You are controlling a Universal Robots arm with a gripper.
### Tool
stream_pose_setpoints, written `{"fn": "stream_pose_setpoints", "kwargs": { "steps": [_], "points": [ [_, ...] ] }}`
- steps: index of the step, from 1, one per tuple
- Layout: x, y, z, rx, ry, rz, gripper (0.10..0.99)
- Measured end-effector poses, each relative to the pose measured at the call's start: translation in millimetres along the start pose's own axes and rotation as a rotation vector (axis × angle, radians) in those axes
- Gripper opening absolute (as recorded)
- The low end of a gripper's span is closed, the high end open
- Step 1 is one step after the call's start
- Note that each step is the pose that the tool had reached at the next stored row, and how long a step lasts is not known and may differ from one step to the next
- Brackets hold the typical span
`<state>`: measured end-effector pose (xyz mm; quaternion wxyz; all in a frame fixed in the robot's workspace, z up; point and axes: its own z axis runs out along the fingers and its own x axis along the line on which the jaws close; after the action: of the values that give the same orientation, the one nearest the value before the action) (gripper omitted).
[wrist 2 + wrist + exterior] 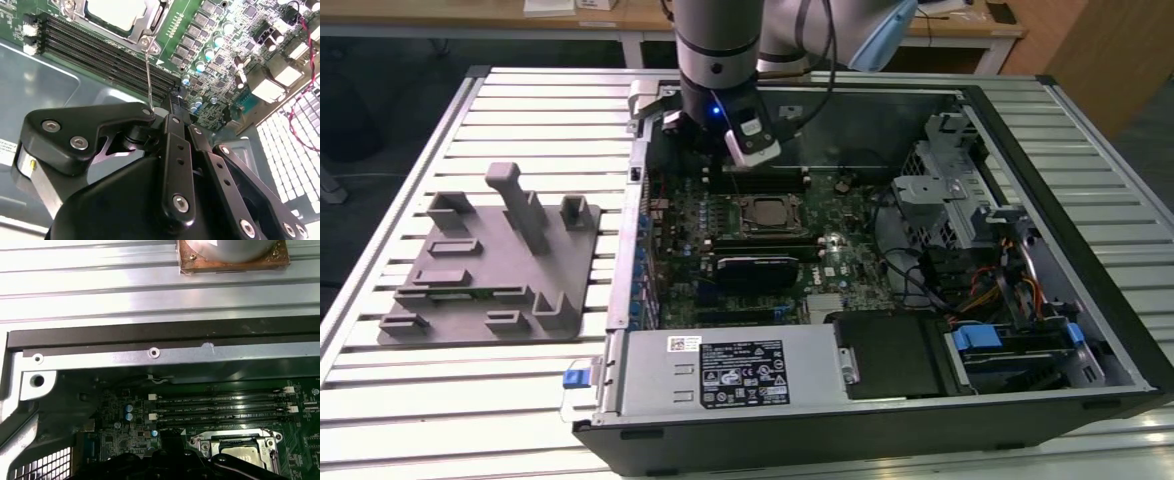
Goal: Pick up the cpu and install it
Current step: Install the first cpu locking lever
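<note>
Cpu sits silvery plate up inside the socket frame on the motherboard, so by my read it's already seated, not carried by the pincer. In the second wrist view the chip lies ahead of the pincer tips and clear of them, w/ the bank of RAM slots between the two and no contact. What links them is a thin lever rod. It runs from the socket's near corner straight back to the pincer tips, its long axis crossing the slots roughly at right angles and aimed at the pincer. The fingers look pressed together, and the tips meet right at the rod's free end. They don't actually pinch the rod. Cpu is square, so it has no long axis of its own; its edges run parallel to the slots. In the first wrist view the chip again lies just beyond the slots from the case wall. In the exterior view the arm stands over the far part of the open case on the slatted worktop, w/ the socket and cpu on the camera side of it. One arm only, so no question of which is nearer.
</note>
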<state>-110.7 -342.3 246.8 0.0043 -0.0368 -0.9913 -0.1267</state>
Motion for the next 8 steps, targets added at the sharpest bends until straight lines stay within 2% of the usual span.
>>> {"fn": "stream_pose_setpoints", "kwargs": {
  "steps": [3,8],
  "points": [
    [0.0,0.4,-1.9,-0.005,0.0001,0.0,0.106],
    [0.0,0.5,-2.0,-0.034,0.0024,0.0,0.106]
  ]
}}
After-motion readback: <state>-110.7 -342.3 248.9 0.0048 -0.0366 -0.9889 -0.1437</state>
